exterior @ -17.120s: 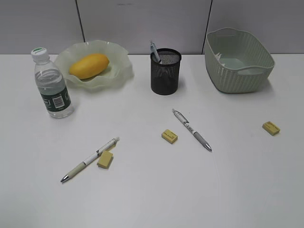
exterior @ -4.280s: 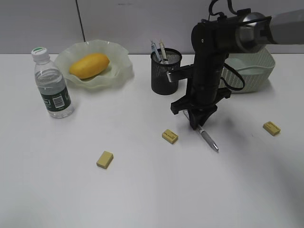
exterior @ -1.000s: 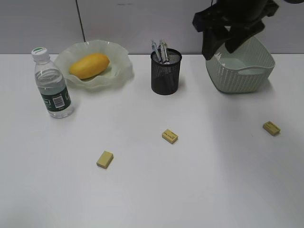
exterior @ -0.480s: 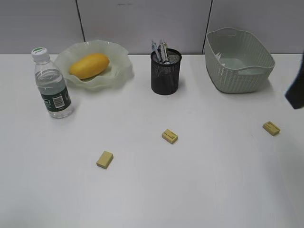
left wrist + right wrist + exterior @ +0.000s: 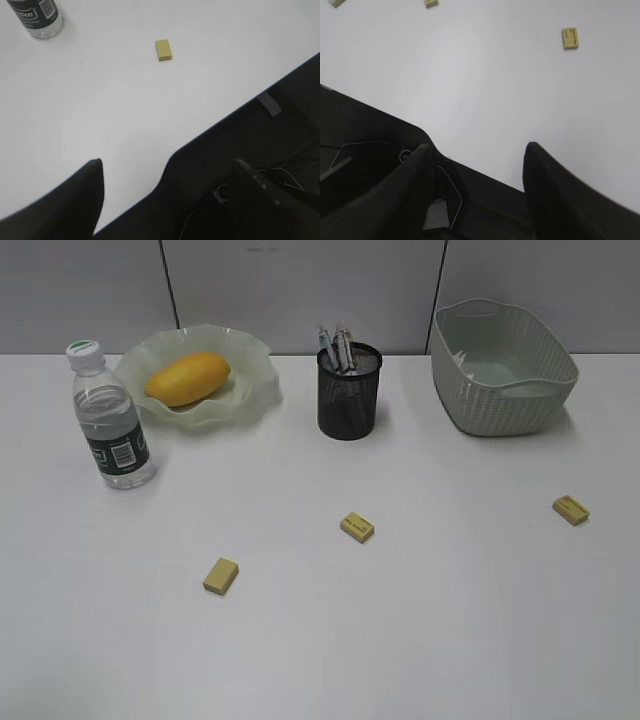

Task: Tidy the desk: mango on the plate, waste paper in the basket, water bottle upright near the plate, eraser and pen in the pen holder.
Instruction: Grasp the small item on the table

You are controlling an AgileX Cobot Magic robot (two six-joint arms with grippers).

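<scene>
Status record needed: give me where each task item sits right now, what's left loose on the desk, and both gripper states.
mango: on the plate
water bottle: upright, beside the plate
pen holder: pens standing inside
basket: paper visible inside
erasers loose on desk: three, left, middle, right
waste paper: in the basket
left gripper: open, empty
right gripper: open, empty

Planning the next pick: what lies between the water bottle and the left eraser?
Only bare desk between water bottle and left eraser, in the exterior view.
</scene>
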